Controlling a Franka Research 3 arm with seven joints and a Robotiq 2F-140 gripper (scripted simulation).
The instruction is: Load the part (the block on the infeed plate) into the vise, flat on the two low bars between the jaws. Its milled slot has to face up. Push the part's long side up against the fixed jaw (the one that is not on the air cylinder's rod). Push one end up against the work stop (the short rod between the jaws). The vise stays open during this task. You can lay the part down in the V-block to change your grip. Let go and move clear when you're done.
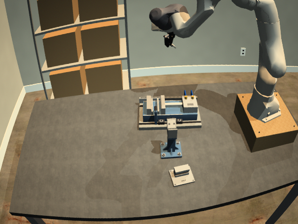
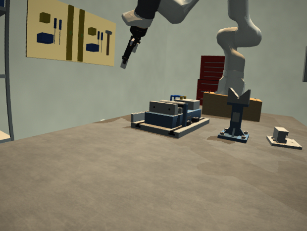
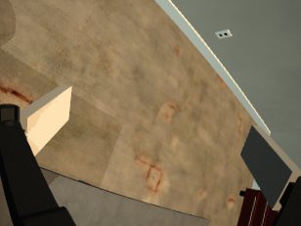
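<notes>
Presently listed: one Franka Research 3 arm (image 1: 270,43) (image 2: 230,37), standing on a wooden pedestal (image 1: 269,144) (image 2: 231,111) at the right of the top view and reaching toward the upper centre.

Item: one Robotiq 2F-140 gripper (image 1: 169,41) (image 2: 129,56) (image 3: 159,122), hanging tilted, well above the bench (image 1: 72,144) (image 2: 124,173) (image 3: 117,200); its jaws are standing released and wide apart, gripping nothing.

Item: one part, a slotted block (image 1: 181,169) (image 2: 280,134), sitting on the infeed plate (image 1: 184,181) (image 2: 293,144), lower right of centre in the top view; its milled slot is facing sideways, opening toward the right of the exterior view.

Item: one V-block (image 1: 171,133) (image 2: 244,97), topping a blue stand (image 1: 171,145) (image 2: 235,126) between vise and infeed plate, carrying no part.

Item: one vise (image 1: 173,117) (image 2: 158,119), lying near the centre of both room views; its two jaws are standing apart, the right-hand one in the top view joining the rod of the air cylinder (image 1: 190,105) (image 2: 193,103).

Item: one red tool chest (image 2: 211,67) (image 3: 251,209), standing behind the pedestal in the exterior view and showing at the wrist view's lower right.
</notes>
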